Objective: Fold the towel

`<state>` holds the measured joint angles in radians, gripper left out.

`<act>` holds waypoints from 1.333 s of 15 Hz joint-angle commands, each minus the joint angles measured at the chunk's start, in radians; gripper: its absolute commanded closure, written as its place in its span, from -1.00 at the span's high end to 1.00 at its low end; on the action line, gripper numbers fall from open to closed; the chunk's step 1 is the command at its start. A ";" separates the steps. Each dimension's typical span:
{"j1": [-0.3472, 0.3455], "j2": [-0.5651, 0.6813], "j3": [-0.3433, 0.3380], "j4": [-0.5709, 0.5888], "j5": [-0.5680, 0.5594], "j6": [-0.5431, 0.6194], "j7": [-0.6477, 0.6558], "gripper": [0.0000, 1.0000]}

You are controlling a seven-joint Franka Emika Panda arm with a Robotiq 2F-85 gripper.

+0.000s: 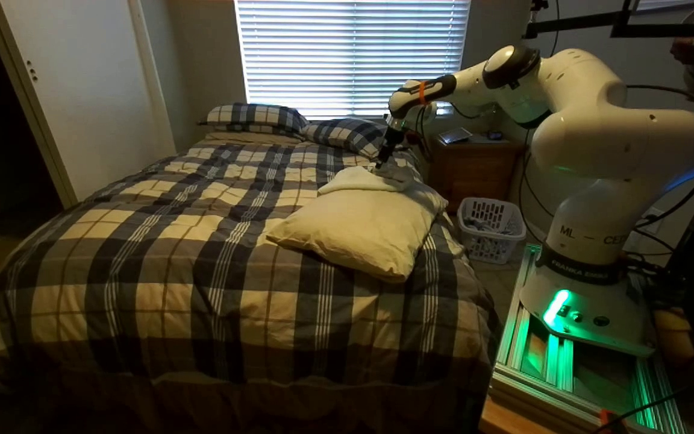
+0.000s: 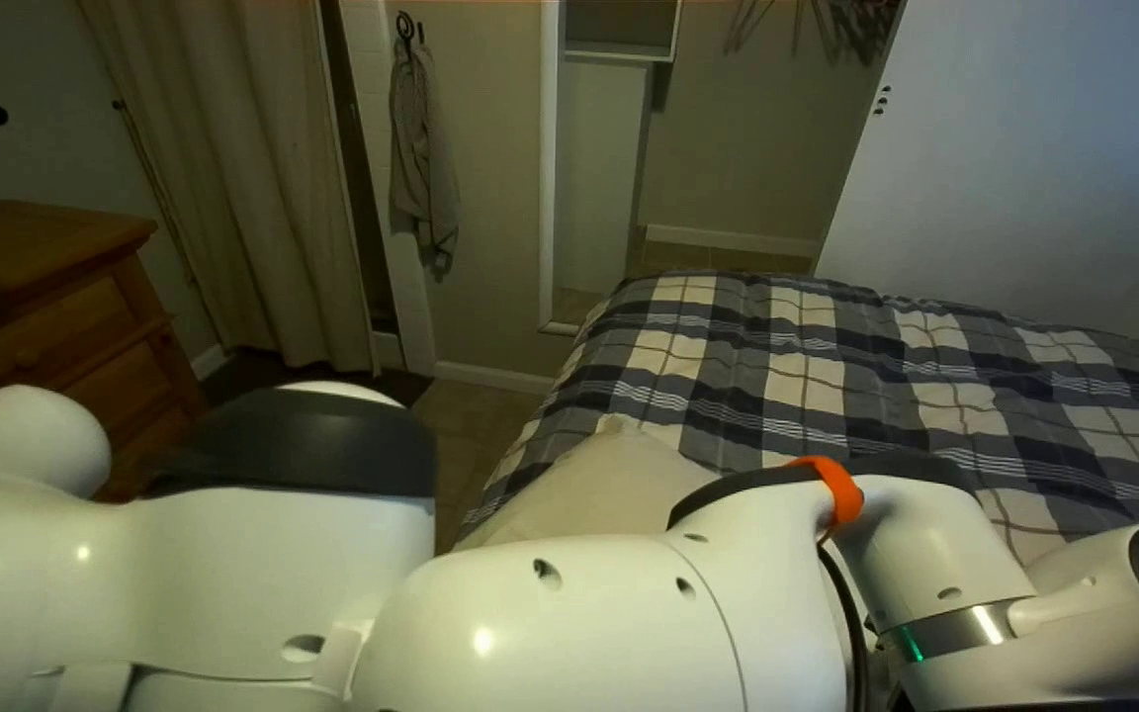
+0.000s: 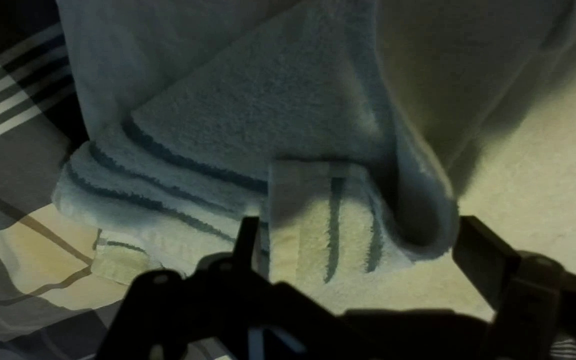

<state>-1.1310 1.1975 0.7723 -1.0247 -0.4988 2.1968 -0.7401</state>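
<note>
Wrist view: the gripper [image 3: 359,222] stands with its two black fingers [image 3: 246,245] spread wide, gripping nothing, and a folded, striped flap of the towel [image 3: 288,100] lies between them; whether a fingertip touches the cloth, I cannot tell. Past the cloth, at the left, shows the plaid bedspread [image 3: 18,172]. In an exterior view, the white arm [image 1: 588,99] stands on its base [image 1: 621,328] just beside the bedspread, arched high, its forearm [image 1: 470,83] sloping down toward the bedspread and its wrist [image 1: 406,101] bent so that the gripper points steeply downward at a slight tilt. Right below the fingertips, the towel rests on the far end of a pale, plump pillow [image 1: 353,232]. Behind lie plaid pillows [image 1: 256,117], and, farthest off, bright window blinds [image 1: 353,57].
</note>
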 commanded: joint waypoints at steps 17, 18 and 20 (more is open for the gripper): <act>0.028 0.144 0.087 0.259 0.105 -0.223 -0.105 -0.62; 0.027 0.132 0.087 0.245 0.100 -0.224 -0.102 -0.79; 0.020 0.113 0.094 0.209 0.090 -0.206 -0.109 -0.98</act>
<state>-1.1158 1.3243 0.8531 -0.8129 -0.4138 2.0027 -0.8387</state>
